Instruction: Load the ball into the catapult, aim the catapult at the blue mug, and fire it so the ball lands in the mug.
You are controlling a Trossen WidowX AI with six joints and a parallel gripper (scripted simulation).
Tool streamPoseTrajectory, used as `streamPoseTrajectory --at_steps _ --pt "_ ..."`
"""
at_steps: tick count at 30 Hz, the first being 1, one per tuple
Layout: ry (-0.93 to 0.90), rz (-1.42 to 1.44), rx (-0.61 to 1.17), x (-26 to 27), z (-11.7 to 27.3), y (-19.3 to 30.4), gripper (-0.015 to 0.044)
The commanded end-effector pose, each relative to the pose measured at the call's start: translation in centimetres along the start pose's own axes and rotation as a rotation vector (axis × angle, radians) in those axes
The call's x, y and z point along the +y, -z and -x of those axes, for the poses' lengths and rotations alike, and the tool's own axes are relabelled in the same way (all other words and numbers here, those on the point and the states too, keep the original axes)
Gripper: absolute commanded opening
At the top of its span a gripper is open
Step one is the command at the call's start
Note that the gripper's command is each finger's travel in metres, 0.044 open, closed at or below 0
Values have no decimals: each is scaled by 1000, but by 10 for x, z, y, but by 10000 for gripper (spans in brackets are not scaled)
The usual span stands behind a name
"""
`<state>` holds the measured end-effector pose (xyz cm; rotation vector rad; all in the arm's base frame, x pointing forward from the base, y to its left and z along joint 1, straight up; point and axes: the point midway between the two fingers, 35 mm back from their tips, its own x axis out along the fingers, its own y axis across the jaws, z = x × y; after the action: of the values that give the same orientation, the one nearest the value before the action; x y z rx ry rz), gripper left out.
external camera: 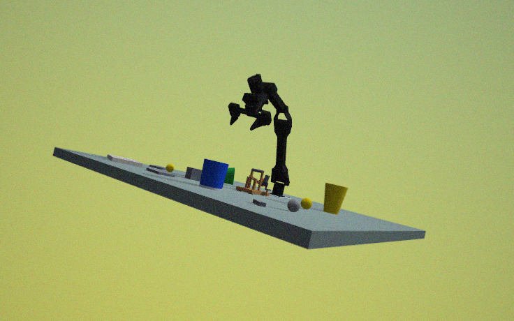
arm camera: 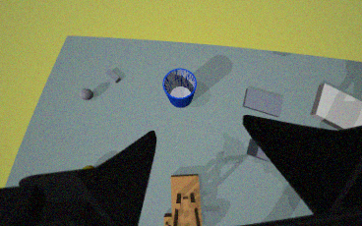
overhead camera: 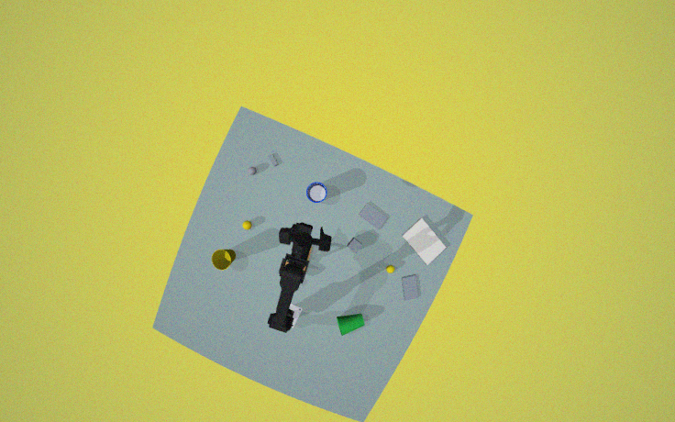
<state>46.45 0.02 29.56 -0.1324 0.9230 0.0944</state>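
The blue mug (overhead camera: 326,192) (external camera: 213,174) (arm camera: 180,101) stands upright. The wooden catapult (overhead camera: 310,253) (external camera: 242,189) (arm camera: 185,187) is mostly hidden under the arm in the top view. In the wrist view its front end shows low between the fingers, pointing roughly toward the mug; its cup end is out of frame. I cannot see whether a ball lies in the cup. My gripper (overhead camera: 304,233) (external camera: 241,126) (arm camera: 198,127) is wide open and empty, high above the table and clear of the catapult and the mug.
A yellow cup (overhead camera: 222,260) (external camera: 334,198) stands left of the arm; a green cup (overhead camera: 350,324) lies to its right. Two yellow balls (overhead camera: 247,225) (overhead camera: 391,269), a grey ball (overhead camera: 252,171), a white slab (overhead camera: 424,241) and several grey blocks lie around.
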Motion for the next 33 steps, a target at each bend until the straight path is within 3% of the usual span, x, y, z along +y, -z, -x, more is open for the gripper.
streamPoseTrajectory --at_steps 1,22,33 --pt "15 43 -103 -9 -11 -37 440" --pt "19 52 -124 -10 -12 -44 440" --pt "19 52 -124 -10 -12 -44 151"
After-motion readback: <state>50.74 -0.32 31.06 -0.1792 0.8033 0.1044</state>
